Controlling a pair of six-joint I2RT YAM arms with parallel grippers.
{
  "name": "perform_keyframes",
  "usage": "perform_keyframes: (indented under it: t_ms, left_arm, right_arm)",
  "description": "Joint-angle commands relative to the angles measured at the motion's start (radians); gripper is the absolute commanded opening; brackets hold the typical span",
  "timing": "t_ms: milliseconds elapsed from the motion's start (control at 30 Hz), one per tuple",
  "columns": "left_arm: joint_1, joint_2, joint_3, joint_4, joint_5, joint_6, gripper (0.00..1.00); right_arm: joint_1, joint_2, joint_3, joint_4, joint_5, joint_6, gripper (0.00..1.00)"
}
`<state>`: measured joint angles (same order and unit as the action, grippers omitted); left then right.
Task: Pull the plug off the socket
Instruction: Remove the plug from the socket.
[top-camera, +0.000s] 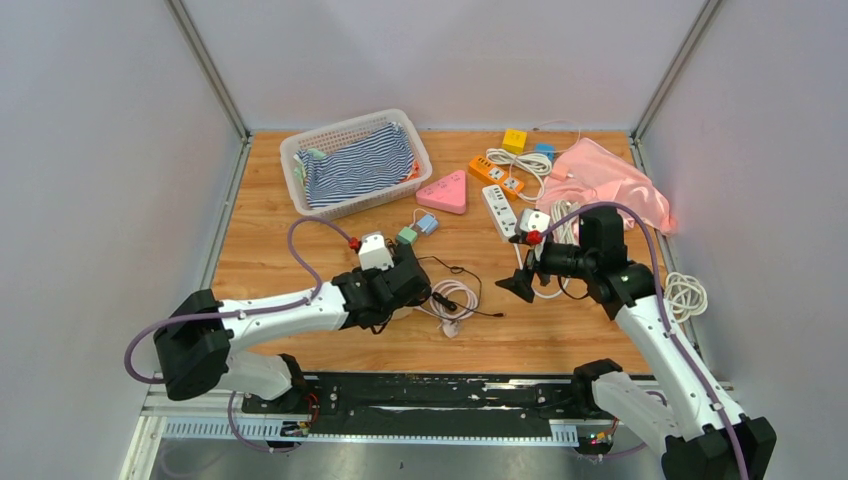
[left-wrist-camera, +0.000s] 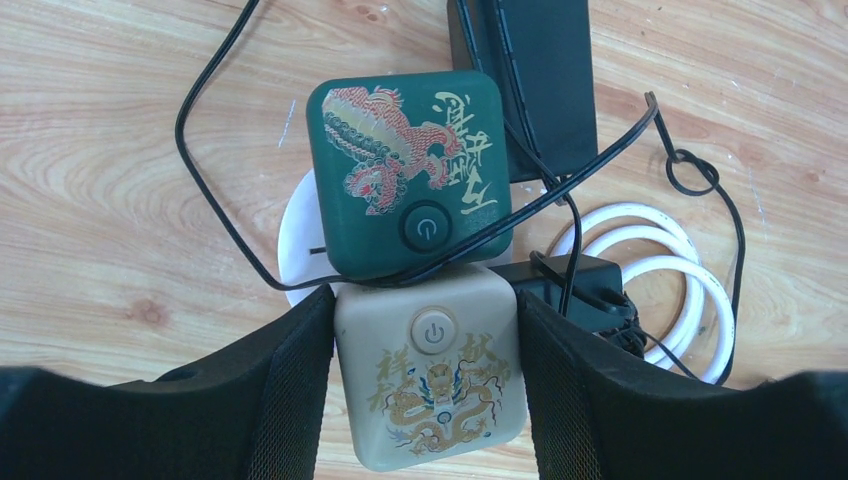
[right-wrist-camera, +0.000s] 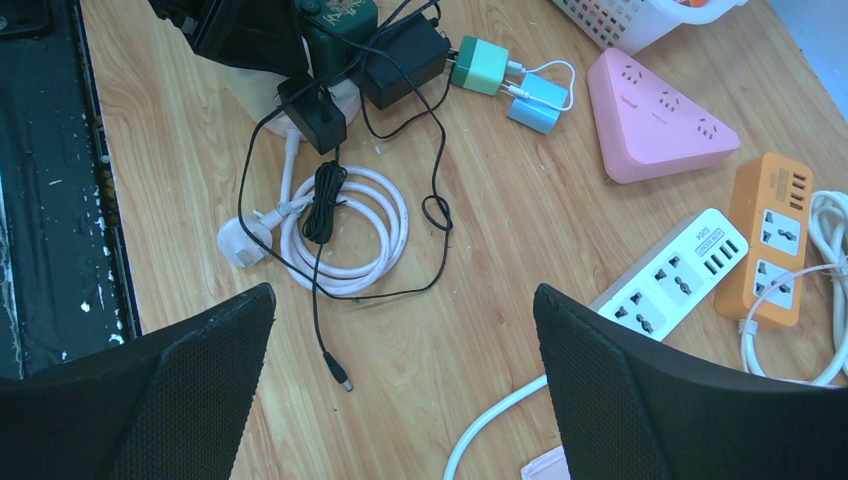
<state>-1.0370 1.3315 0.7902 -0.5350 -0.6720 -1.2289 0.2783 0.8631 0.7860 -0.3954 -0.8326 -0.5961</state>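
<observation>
My left gripper (left-wrist-camera: 423, 305) is shut on a beige cube socket (left-wrist-camera: 435, 390) printed with a gold dragon, one finger on each side. A green cube socket (left-wrist-camera: 410, 180) with a red dragon touches its far side. A black plug (left-wrist-camera: 575, 280) sits against the beige cube's right side, and its thin black cord loops over the green cube. In the right wrist view the same black plug (right-wrist-camera: 312, 112) is at the top left beside my left gripper. My right gripper (right-wrist-camera: 402, 300) is open and empty above bare wood, right of the sockets (top-camera: 520, 285).
A second black adapter (left-wrist-camera: 540, 80) lies beyond the green cube. A coiled white cable (right-wrist-camera: 345, 230) lies next to the plug. A pink triangular strip (right-wrist-camera: 655, 100), a white strip (right-wrist-camera: 680, 275), an orange strip (right-wrist-camera: 775, 235), a basket (top-camera: 355, 160) and pink cloth (top-camera: 610, 180) lie further back.
</observation>
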Motion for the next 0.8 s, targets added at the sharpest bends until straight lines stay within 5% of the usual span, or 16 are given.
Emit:
perform_keyframes:
  t_ms: [0, 267, 467, 767]
  left_arm:
    - [0.0, -0.062, -0.057, 0.068, 0.019, 0.014, 0.4]
    - [0.009, -0.203, -0.187, 0.257, 0.093, 0.12, 0.32]
    - [0.068, -0.29, -0.312, 0.502, 0.29, 0.215, 0.22]
    - [0.099, -0.269, -0.31, 0.531, 0.399, 0.346, 0.13]
  right_arm:
    - [-0.011, 0.01, -0.019, 0.001, -0.048, 0.006, 1.0]
    - [0.006, 0.05, -0.029, -0.006, -0.13, -0.005, 1.0]
    - [0.071, 0.093, -0.044, -0.022, -0.204, -0.068, 1.0]
    - [0.215, 0.185, -0.095, 0.046, -0.215, -0.264, 0.99]
